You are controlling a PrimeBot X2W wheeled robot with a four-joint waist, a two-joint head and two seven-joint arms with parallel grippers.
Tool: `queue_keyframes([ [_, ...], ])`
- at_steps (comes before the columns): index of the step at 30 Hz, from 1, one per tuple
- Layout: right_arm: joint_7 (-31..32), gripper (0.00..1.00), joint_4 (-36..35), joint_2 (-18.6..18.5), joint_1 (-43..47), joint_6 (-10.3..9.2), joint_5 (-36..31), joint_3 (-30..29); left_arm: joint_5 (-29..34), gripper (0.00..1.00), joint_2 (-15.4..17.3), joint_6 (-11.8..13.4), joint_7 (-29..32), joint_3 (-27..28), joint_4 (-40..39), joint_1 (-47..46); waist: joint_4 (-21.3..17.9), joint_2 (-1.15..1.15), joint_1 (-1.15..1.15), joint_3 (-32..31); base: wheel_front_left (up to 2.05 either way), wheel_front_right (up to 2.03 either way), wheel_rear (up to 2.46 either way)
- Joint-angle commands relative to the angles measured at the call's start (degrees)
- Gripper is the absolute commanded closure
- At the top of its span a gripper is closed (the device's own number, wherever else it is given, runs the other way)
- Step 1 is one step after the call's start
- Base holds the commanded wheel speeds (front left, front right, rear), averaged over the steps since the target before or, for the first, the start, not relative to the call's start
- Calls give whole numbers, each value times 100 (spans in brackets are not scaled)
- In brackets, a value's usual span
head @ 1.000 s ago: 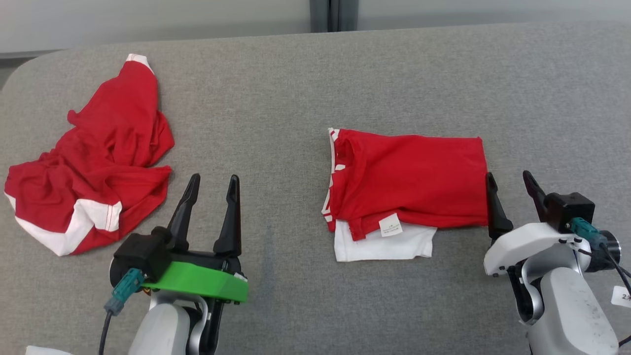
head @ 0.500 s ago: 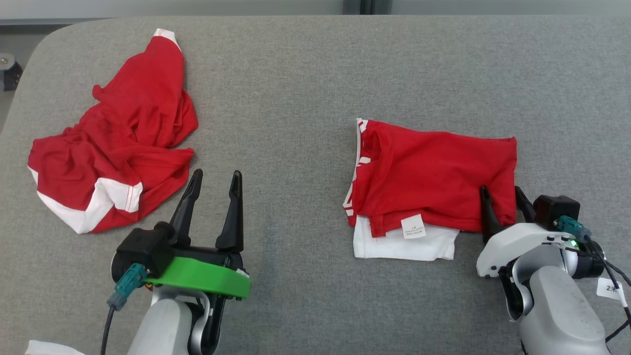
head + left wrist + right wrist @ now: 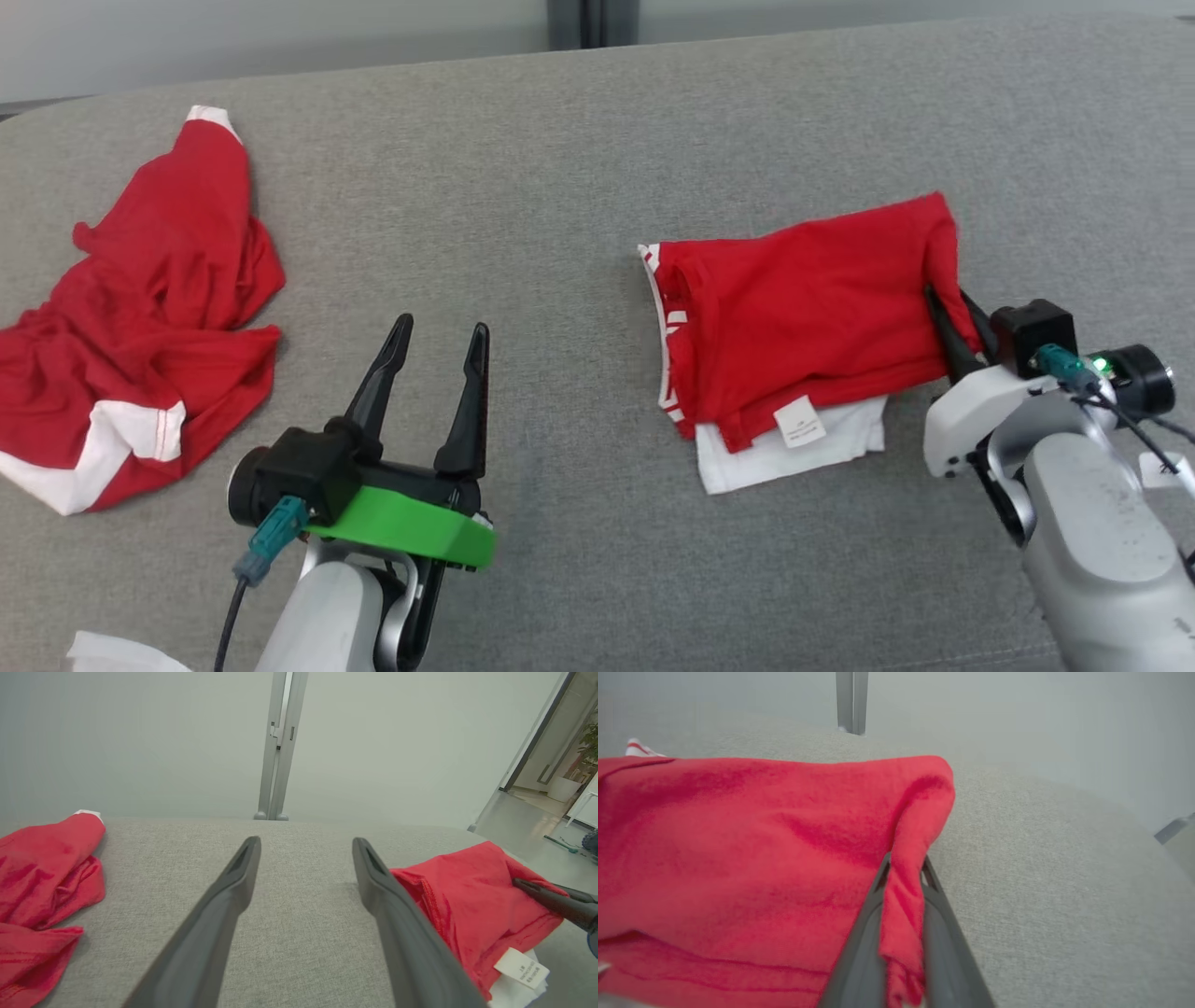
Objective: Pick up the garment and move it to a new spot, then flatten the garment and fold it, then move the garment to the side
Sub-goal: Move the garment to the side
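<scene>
The folded red garment with white trim and a white label lies right of centre on the grey cloth surface. My right gripper is shut on its right edge, which is bunched. In the right wrist view a fold of the garment is pinched between the fingers of the right gripper. My left gripper stands open over bare surface, left of the garment. In the left wrist view the left gripper has nothing between its fingers, with the garment to its right.
A second, crumpled red and white garment lies at the far left, also seen as a red heap in the left wrist view. A white scrap sits at the bottom left corner. A wall and grey post stand behind the surface.
My right gripper moved onto the folded garment's right edge and shut on it. The head camera has shifted; the left gripper stays open.
</scene>
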Motion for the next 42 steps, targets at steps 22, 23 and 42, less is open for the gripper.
queue_keyframes([
  [22,16,100,654,-2681,-1507,-10,-103,-346,237,0,28,-98,-1,-310,-384,-1100,-423,0,0,1670,0,0,0],
  [23,29,100,726,-2701,-1544,-10,-131,-403,237,0,27,-102,-1,-299,-391,-1110,-400,0,0,1685,0,0,0],
  [42,-286,0,627,-1744,-1465,-10,-488,-769,-86,0,25,-30,0,-100,-308,-578,-168,0,0,446,0,0,0],
])
